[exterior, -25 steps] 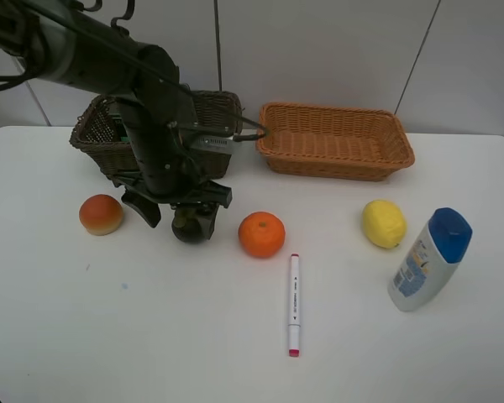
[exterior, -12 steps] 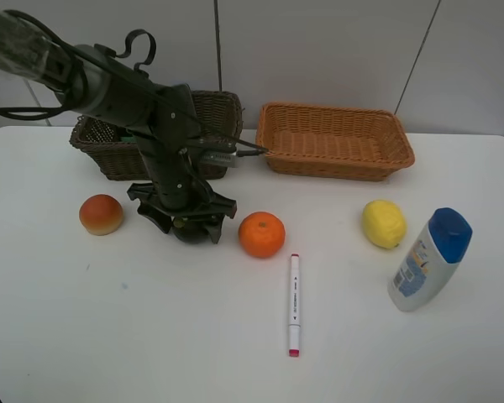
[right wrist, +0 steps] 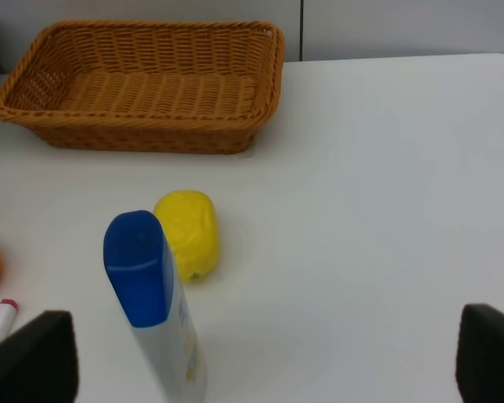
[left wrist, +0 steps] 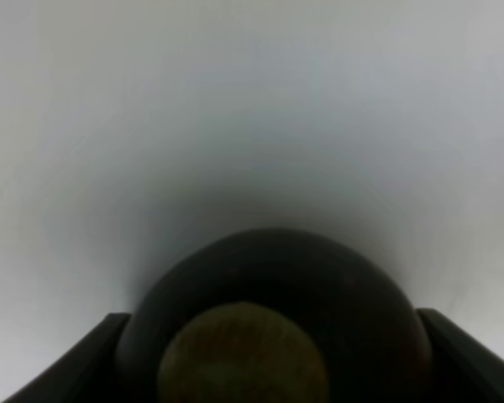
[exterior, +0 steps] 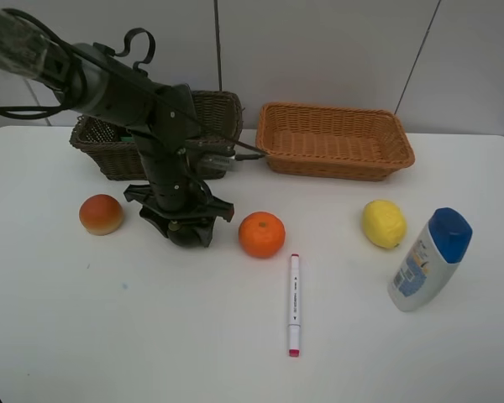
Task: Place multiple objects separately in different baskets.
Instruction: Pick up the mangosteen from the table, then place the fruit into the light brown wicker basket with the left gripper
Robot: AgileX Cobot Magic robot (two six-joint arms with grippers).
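Dark and round, the fruit (left wrist: pixel 273 277) sits on the counter (exterior: pixel 151 336) at centre-left of the overhead frame, closely flanked by the left end effector (exterior: pixel 185 231), and clamped; seemingly light, stiff and roll-prone, it wants gripping across its widest middle.

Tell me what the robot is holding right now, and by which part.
The left gripper straddles the dark fruit at its sides, on the table; it is clamped. The right gripper holds nothing.
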